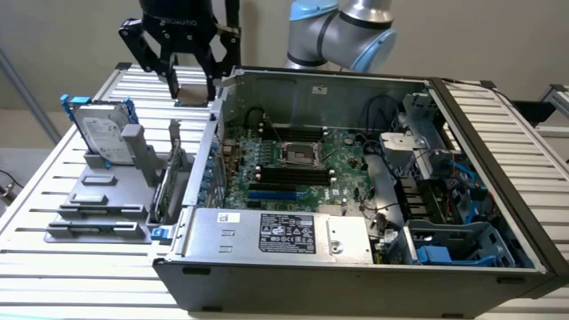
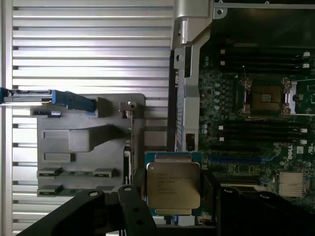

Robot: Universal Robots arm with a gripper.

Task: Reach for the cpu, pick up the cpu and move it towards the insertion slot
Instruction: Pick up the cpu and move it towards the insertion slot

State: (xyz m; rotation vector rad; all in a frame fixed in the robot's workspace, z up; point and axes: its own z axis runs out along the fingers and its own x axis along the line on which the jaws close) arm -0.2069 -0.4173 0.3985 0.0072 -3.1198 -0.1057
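**Exterior view.** The black claw hung above the slatted metal bench, just outside the far corner of the open computer case, on the exterior view's left. Its fingers were clamped on the cpu, which was held clear of the bench. The insertion slot, a silver-framed square socket with a dark centre, sat on the motherboard inside the case. It was well apart from the held chip, with the case wall between them. Long black memory slots ran beside the socket. A hard drive with blue rails stood upright in a grey fixture on the bench, further towards the exterior view's left. A labelled power supply lay along the near side of the case.

**Wrist view.** The cpu faced the camera with its silver lid and printed lettering showing (a thin green rim framed the lid). The claw gripped it with a dark finger pressed against each of two opposite edges. The insertion slot appeared on the motherboard, unoccupied.
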